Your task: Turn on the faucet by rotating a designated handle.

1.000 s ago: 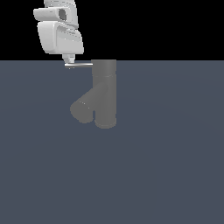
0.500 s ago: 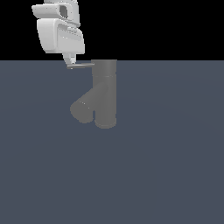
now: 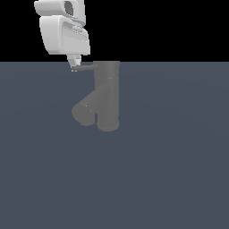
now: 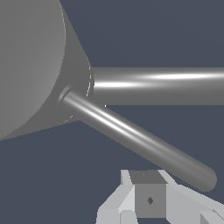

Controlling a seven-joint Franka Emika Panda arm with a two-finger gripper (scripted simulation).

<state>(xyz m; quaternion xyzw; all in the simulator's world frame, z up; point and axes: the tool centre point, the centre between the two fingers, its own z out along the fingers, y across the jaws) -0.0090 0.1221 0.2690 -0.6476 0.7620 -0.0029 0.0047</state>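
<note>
Where the claw (image 3: pixel 75 64) hangs below the white wrist, its tip sits right at the outer end of the handle (image 3: pixel 84 68), on the exterior view's left of the faucet (image 3: pixel 105 95). Whether it touches the rod cannot be told from that view. In the wrist view one pale finger (image 4: pixel 148 197) shows just beside the rounded free end of the handle (image 4: pixel 140 141), a narrow gap showing between them. Whether the fingers stand apart or together cannot be told, since only part of the claw shows.

The arm (image 3: pixel 62 27) comes down from above, its bulky white body tilted slightly.

The faucet stands upright on the dark grey floor (image 3: pixel 170 170), its fat spout (image 3: pixel 86 110) slanting down toward the exterior view's left.
</note>
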